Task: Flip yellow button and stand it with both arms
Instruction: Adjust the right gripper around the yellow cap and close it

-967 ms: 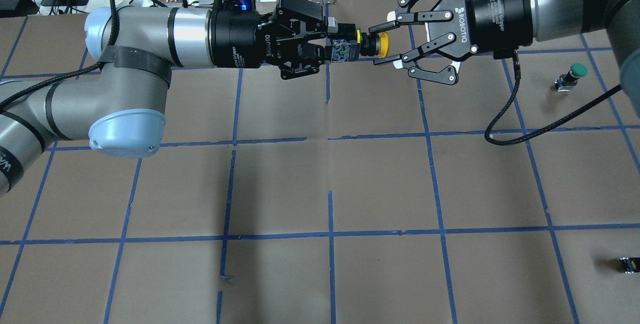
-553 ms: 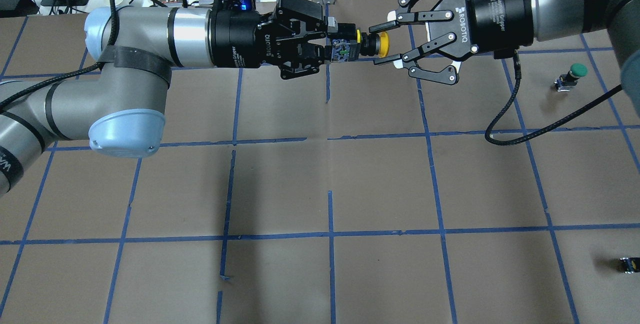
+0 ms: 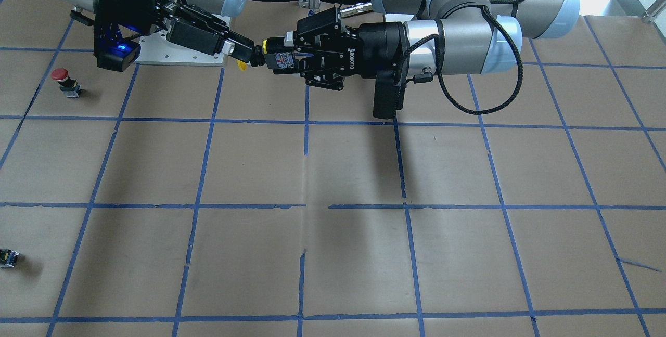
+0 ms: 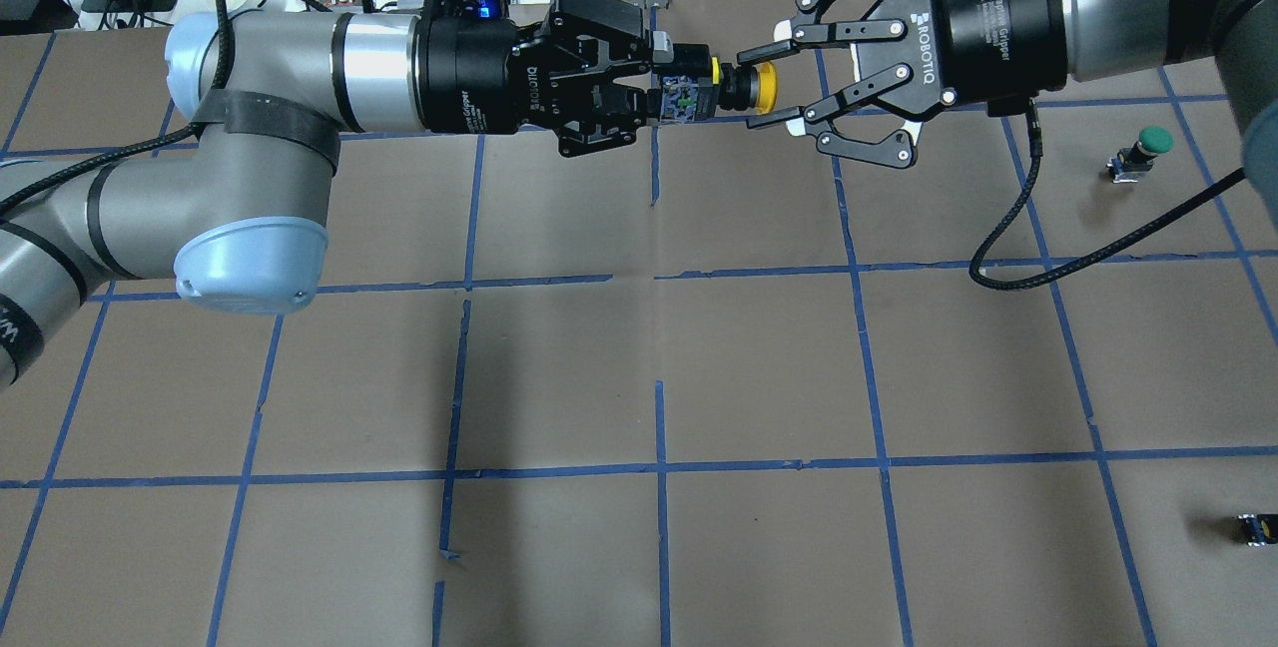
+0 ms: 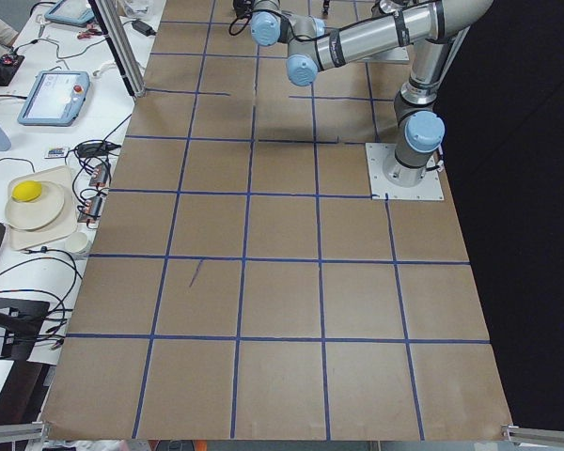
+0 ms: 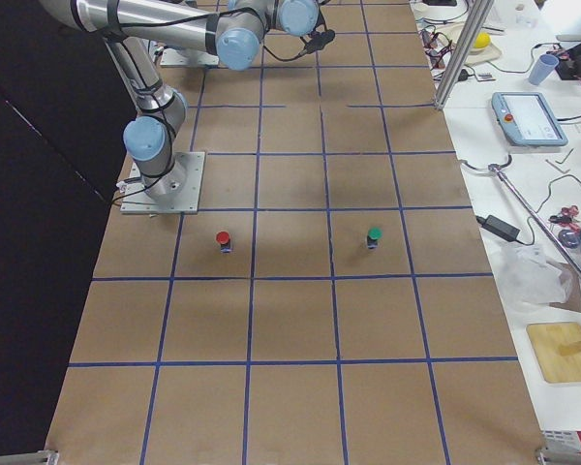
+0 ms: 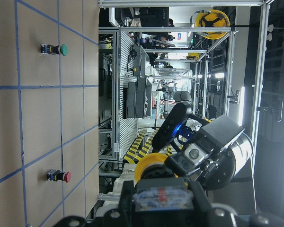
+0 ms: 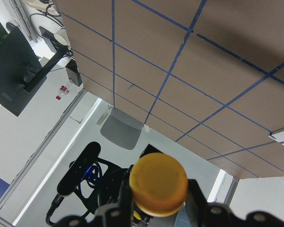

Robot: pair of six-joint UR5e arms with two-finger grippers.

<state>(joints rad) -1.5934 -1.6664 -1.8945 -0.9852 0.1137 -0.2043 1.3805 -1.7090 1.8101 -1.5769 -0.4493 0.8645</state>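
The left gripper [image 4: 654, 98] is clamped on the base of the yellow button [image 4: 734, 90], holding it horizontal in mid-air above the table [image 4: 759, 367]. The right gripper [image 4: 754, 88] is closed on the cap, its fingers touching it. Risk: if the left gripper releases before the right holds firmly, the button likely drops; an off-centre grip may twist it.

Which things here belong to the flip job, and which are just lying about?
In the job:
- yellow button, held in mid-air
- left gripper, shut on its base
- right gripper, fingers around the cap

Lying about:
- green button
- red button
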